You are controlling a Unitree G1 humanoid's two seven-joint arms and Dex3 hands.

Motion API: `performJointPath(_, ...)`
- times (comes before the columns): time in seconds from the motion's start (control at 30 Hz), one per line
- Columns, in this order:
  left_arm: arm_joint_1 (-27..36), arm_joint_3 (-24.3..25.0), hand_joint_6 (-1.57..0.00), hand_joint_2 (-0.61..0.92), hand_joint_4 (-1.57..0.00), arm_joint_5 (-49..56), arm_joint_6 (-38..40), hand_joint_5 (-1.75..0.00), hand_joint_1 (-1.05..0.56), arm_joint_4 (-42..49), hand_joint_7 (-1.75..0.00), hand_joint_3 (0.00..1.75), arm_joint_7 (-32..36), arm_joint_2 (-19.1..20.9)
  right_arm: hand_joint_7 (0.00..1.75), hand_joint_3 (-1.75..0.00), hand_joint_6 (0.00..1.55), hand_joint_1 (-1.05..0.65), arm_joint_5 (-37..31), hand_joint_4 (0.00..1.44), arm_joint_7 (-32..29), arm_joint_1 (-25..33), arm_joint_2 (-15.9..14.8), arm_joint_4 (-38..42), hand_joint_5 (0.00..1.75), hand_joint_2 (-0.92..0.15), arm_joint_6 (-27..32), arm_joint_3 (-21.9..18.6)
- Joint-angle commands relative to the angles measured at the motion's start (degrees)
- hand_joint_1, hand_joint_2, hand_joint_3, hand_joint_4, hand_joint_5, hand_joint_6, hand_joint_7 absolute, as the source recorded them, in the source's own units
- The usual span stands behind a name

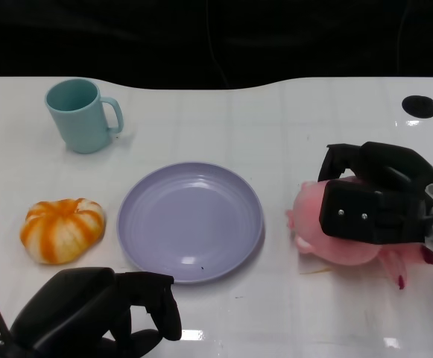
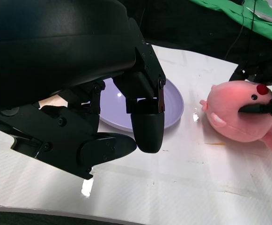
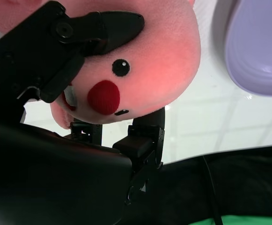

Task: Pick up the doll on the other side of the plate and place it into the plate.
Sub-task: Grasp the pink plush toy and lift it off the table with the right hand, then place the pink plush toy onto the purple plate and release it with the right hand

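Note:
A pink plush doll (image 1: 309, 216) with a red nose lies on the white table just right of the lilac plate (image 1: 190, 224). My right hand (image 1: 373, 198) lies over it and grips it. The right wrist view shows black fingers (image 3: 98, 30) on both sides of the doll's face (image 3: 168, 61). The doll (image 2: 234, 115) seems to rest on the table in the left wrist view. My left hand (image 1: 97, 309) sits at the near edge in front of the plate, fingers curled in and holding nothing.
An orange-and-white pumpkin plush (image 1: 61, 230) lies left of the plate. A teal mug (image 1: 82, 115) stands at the back left. Nothing lies in the plate (image 2: 171, 105). The table's dark far edge runs behind everything.

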Motion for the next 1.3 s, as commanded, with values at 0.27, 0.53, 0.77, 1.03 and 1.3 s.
performJointPath(0.27,-0.21,0.01,-0.76,0.71,-0.72,0.10,-0.18,-1.45,-0.21,0.05,-1.11,0.69,-0.24,0.53,1.75,-1.39,0.73,-0.14,2.29,0.92,-11.57,2.80,-0.58,-1.12,1.75,-0.31,-13.51,-4.14)
performJointPath(0.53,-0.31,-0.28,-0.76,0.71,-0.71,0.22,0.25,-1.45,-0.21,-0.07,-1.10,0.69,-0.24,0.33,1.75,-1.39,0.72,-0.15,3.50,0.92,-14.11,1.76,1.42,-1.15,1.75,-0.34,-18.94,-5.15)
performJointPath(0.77,-0.26,-0.93,-0.78,0.70,-0.73,0.82,-0.41,-1.44,-0.19,0.24,-1.09,0.69,0.63,-0.12,1.75,-1.57,0.75,-0.16,2.91,0.97,-13.36,-1.99,7.51,-3.95,1.75,-0.24,-18.05,-3.77)
performJointPath(1.03,-0.35,-1.72,-0.78,0.69,-0.74,1.95,0.12,-1.42,-0.20,-0.20,-1.09,0.71,0.55,-0.58,1.74,-1.58,0.75,-0.21,1.05,0.96,-13.03,-5.81,11.99,-4.13,1.75,-0.19,-16.77,-1.41)
performJointPath(1.3,-0.58,-2.67,-0.79,0.69,-0.74,3.66,0.98,-1.42,-0.19,-0.74,-1.09,0.71,0.15,-1.79,1.75,-1.49,0.77,-0.23,0.12,0.99,-11.58,-9.83,15.29,-0.54,1.75,-0.18,-16.28,1.34)
